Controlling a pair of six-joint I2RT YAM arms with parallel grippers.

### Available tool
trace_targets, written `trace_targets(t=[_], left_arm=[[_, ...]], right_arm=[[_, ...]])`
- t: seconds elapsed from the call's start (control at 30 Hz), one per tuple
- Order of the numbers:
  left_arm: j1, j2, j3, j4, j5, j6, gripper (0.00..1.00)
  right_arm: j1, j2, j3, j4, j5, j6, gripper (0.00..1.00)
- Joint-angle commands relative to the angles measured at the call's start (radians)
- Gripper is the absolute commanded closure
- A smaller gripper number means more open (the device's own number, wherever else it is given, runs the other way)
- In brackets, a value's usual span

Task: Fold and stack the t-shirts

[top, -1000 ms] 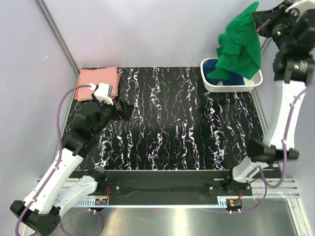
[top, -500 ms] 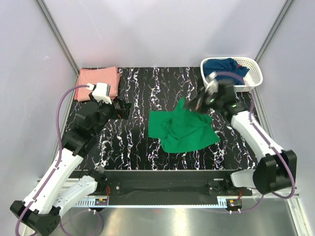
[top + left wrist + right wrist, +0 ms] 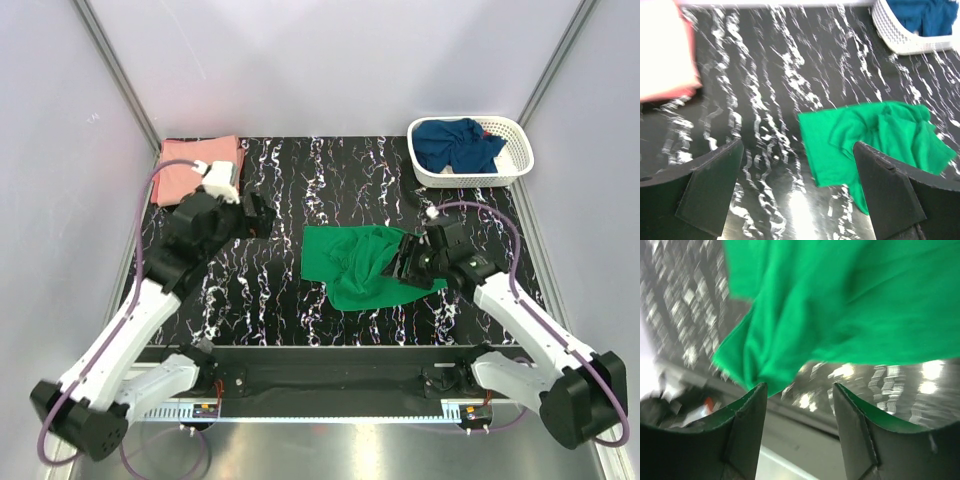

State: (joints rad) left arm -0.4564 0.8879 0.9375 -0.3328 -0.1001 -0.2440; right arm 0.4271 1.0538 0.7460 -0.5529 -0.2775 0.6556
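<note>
The bright green t-shirt [image 3: 362,266] [image 3: 865,135] [image 3: 840,305] lies crumpled on the middle of the black marbled table. Just at its right edge hovers my right gripper [image 3: 407,258] [image 3: 797,390], open, its jaws apart with nothing between them and the cloth just beyond the tips. The salmon pink t-shirt [image 3: 200,168] [image 3: 665,50] lies folded at the back left corner. Crumpled in the white basket [image 3: 470,178] [image 3: 900,42] is the navy t-shirt [image 3: 455,145] [image 3: 922,15]. My left gripper [image 3: 255,215] [image 3: 797,150] hangs wide open and empty, left of the green shirt.
The basket stands at the back right corner of the table [image 3: 300,300]. Grey walls close in the left, back and right sides. A metal rail with the arm bases runs along the near edge.
My right arm swung the green t-shirt from above the basket down onto the table's middle and opened its jaws, letting it go. The left gripper shifted slightly towards the shirt.
</note>
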Motion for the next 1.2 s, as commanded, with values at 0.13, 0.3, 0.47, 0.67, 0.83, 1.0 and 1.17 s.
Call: trace_targets(t=[0.13,0.3,0.47,0.67,0.83,1.0,1.17], left_arm=[[0.024,0.304,0.113,-0.068,0.318,-0.173,0.04],[0.021,0.446,0.003,0.018,0.287,-0.233,0.11],[-0.048,0.603,-0.006,0.075,0.217,-0.268,0.13],[-0.111,0.779,0.096,0.057,0.182,-0.275,0.18],[-0.119,0.87,0.112,0.037,0.14,-0.287,0.44],[-0.119,0.919,0.157,0.038,0.138,-0.278,0.9],[-0.085,0.924,0.3,-0.075,0.07,-0.196,1.0]], right_arm=[[-0.157,0.115,0.165,-0.039,0.306,-0.077,0.41],[-0.215,0.32,0.225,0.037,0.221,-0.099,0.38],[-0.217,0.405,0.239,0.093,0.218,-0.108,0.33],[-0.217,0.42,0.178,0.149,0.196,-0.108,0.47],[-0.218,0.344,0.167,0.114,0.234,-0.131,0.81],[-0.217,0.316,0.222,0.094,0.21,-0.149,1.0],[-0.215,0.331,0.367,0.034,0.135,-0.226,0.64]])
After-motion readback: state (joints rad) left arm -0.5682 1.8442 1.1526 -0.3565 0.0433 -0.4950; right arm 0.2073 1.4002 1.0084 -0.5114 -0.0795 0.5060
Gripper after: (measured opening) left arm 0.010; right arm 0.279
